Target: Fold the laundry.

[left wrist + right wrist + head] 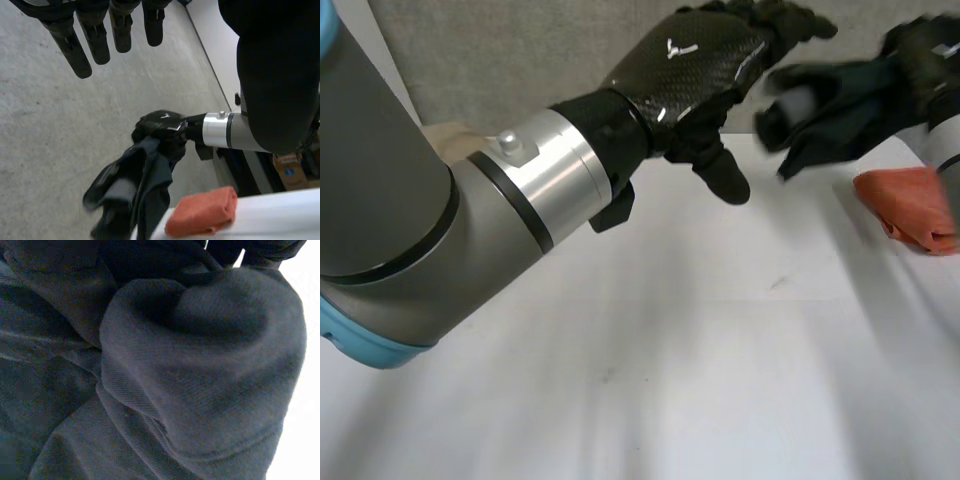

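Dark garment [832,108] hangs bunched from right robot hand [923,48], near orange cloth [912,205].

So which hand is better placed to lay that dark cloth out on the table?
The right, probably. The right hand grips the dark cloth, raised near the folded orange cloth on the table. The left hand is open, holding nothing.

A folded orange cloth [918,205] lies on the white table [700,330].

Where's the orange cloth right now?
The orange cloth lies on the table at the head view's right edge, beside the right hand holding a dark garment.
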Robot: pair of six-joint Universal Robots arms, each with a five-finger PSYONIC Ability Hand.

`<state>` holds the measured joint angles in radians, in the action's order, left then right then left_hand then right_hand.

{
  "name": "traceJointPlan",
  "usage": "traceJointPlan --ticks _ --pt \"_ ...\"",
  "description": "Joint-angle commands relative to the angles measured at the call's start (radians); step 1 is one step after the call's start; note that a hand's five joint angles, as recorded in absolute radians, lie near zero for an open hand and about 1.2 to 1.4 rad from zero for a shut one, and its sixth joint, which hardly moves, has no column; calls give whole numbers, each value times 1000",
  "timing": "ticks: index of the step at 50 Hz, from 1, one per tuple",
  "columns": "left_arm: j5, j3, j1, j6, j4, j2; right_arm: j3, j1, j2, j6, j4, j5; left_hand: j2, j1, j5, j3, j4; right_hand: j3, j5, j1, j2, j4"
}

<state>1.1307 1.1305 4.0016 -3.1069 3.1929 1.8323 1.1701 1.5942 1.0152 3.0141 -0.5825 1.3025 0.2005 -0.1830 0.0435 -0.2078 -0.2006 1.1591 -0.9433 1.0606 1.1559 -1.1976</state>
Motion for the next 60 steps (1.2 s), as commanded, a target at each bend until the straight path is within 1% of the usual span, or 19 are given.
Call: traceJointPlan --ticks 1,11,18,19,20,26,28,31,34,38,39,42,45,50,53,55,56,58,60 --pt "0 9 28 42 28 -5 -176 -172 -134 8 32 -22 -5 -13 -22 12 5 237 -278 336 240 -199" --pt "0 25 25 42 30 45 -319 -332 -456 -27 95 -202 -5 -13 -22 12 5 237 -278 336 240 -199" --pt "-2 22 22 40 30 68 -313 -390 -530 -119 116 -307 -5 -13 -22 12 5 237 -278 336 240 -199" --pt "-2 20 22 40 30 70 -305 -395 -526 -141 119 -316 -5 -13 -22 12 5 -599 558 -500 -596 637" --pt "-2 18 22 40 30 71 -300 -396 -521 -147 122 -319 -5 -13 -22 12 5 -985 943 -886 -981 1023" --pt "0 14 19 40 30 67 -244 -422 -405 -149 197 -310 -5 -13 -22 12 5 -985 943 -886 -981 1023" --pt "0 14 17 42 30 62 -202 -448 -282 -147 300 -307 -5 -13 -22 12 5 -985 943 -886 -981 1023" --pt "0 15 14 42 30 58 -184 -474 -196 -158 384 -305 -5 -13 -22 12 5 -985 943 -886 -981 1023" --pt "1 20 11 43 28 53 -190 -499 -132 -169 498 -273 -5 -13 -22 12 5 -985 943 -886 -981 1023" --pt "4 17 8 45 27 47 -245 -536 -103 -225 604 -129 -5 -13 -22 12 5 -985 943 -886 -981 1023" --pt "4 14 8 47 25 44 -283 -540 -84 -283 627 -53 -5 -13 -22 12 5 -985 943 -886 -981 1023" --pt "29 -11 14 47 27 35 -346 -537 -44 -419 633 79 -5 -13 -22 12 5 -985 943 -886 -981 1023" --pt "102 -67 19 45 25 25 -378 -504 -26 -463 584 116 -5 -13 -22 12 5 -985 943 -886 -981 1023" --pt "190 -167 51 31 22 -4 -376 -279 0 -374 385 58 -2 -16 -19 9 2 -985 943 -886 -981 1023" --pt "211 -190 181 27 7 -30 -320 -205 45 -325 333 -4 25 -42 7 -17 -25 -985 943 -886 -981 1023" --pt "218 -187 290 -2 -22 -42 -235 -148 104 -296 306 -86 39 -57 22 -32 -39 -985 943 -886 -981 1023" --pt "218 -186 315 -16 -31 -41 -198 -125 126 -287 303 -118 39 -57 22 -32 -39 -985 943 -886 -981 1023" --pt "221 -166 387 -120 -63 -19 -99 -56 169 -282 303 -188 34 -51 16 -26 -33 -985 943 -886 -981 1023" --pt "222 -143 415 -195 -68 7 -12 9 184 -288 313 -222 25 -42 7 -17 -25 -985 943 -886 -981 1023"
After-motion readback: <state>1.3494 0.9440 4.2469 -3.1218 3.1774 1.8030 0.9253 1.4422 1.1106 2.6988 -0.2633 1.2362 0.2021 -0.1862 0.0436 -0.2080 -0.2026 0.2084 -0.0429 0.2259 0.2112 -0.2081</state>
